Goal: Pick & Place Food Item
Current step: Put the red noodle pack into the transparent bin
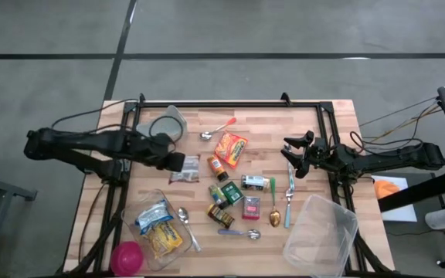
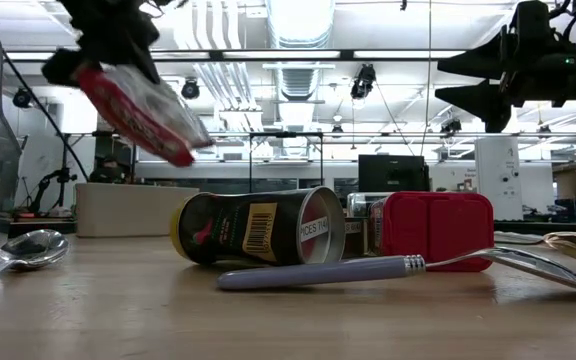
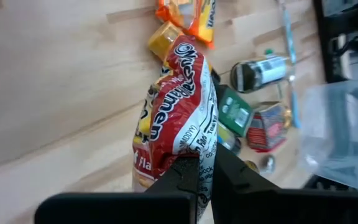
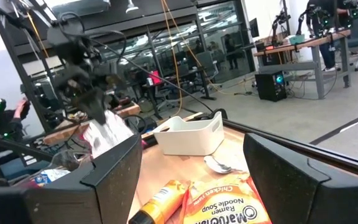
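Observation:
A red ramen packet (image 3: 180, 106) hangs in the air over the table's left middle, with my left gripper (image 3: 206, 167) shut on it. From above the packet (image 1: 185, 171) shows its pale back just right of my left gripper (image 1: 176, 163). In the low view the packet (image 2: 143, 112) slants below that gripper (image 2: 118, 50), high over the wood. My right gripper (image 1: 293, 157) waits open at the table's right, level, with nothing between its fingers (image 4: 114, 168). My left gripper pinches the packet's near end (image 3: 199, 163) between its two fingers. The fingers come slanting down from the table's left. The packet stretches away beyond the fingertips, tilted, and hangs clear of the table.
A clear tub (image 1: 157, 228) with snack packets and a pink lid (image 1: 127, 257) sit at the near left. An empty clear tub (image 1: 323, 235) is near right, a white bin (image 1: 169, 123) far left. An orange soup packet (image 1: 230, 148), jars, a can, a red box (image 2: 436, 228) and spoons fill the middle.

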Available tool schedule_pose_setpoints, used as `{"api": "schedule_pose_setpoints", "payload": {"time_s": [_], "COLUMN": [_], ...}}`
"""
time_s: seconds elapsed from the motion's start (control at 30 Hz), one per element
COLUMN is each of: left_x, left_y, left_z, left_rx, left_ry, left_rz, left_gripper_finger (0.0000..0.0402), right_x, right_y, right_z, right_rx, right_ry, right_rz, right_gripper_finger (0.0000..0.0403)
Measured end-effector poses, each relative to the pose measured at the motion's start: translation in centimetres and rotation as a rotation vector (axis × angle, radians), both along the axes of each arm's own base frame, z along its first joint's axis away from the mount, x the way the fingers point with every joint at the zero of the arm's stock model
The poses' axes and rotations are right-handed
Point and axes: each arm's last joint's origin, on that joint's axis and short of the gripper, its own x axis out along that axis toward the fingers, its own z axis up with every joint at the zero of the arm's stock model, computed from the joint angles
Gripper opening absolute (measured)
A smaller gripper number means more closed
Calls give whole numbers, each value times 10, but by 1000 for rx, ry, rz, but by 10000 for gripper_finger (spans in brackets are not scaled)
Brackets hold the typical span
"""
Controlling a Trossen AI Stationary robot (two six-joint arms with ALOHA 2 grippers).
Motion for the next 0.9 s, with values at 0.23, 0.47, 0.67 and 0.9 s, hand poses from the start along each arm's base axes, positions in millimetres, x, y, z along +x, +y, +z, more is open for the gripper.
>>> {"api": "schedule_pose_setpoints", "payload": {"time_s": [0.23, 0.47, 0.67, 0.9], "left_x": [-19, -24, -30, -41], "left_y": [-6, -18, -37, -69], "left_z": [28, 51, 60, 57], "left_rx": [-178, -364, -497, -615], "left_ry": [65, 67, 103, 229], "left_rz": [145, 170, 209, 176], "left_gripper_finger": [10, 10, 10, 10], "right_x": [0, 0, 0, 0], "right_y": [0, 0, 0, 0], "right_z": [0, 0, 0, 0], "right_rx": [0, 0, 0, 0], "right_ry": [0, 0, 0, 0], "right_rz": [0, 0, 0, 0], "right_gripper_finger": [276, 276, 276, 276]}}
